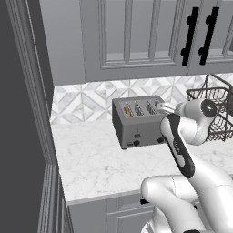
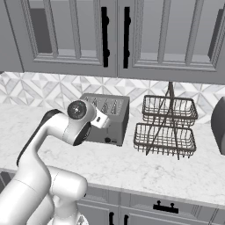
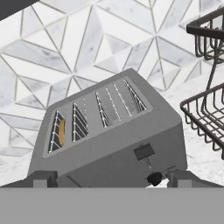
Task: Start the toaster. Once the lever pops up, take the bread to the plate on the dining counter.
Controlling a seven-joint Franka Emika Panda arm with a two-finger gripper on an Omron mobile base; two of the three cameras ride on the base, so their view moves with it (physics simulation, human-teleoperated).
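The grey four-slot toaster stands on the marble worktop against the tiled wall. A tan bread slice sits low in its leftmost slot. One dark lever sits on the front face above a round knob. My gripper hovers in front of and above the toaster, open, its fingertips wide apart with nothing between them. It touches nothing. The plate and the dining counter are out of view.
A two-tier dark wire basket rack stands just right of the toaster. A grey appliance sits at the far right. Upper cabinets hang overhead, and a tall dark panel bounds the worktop's left end.
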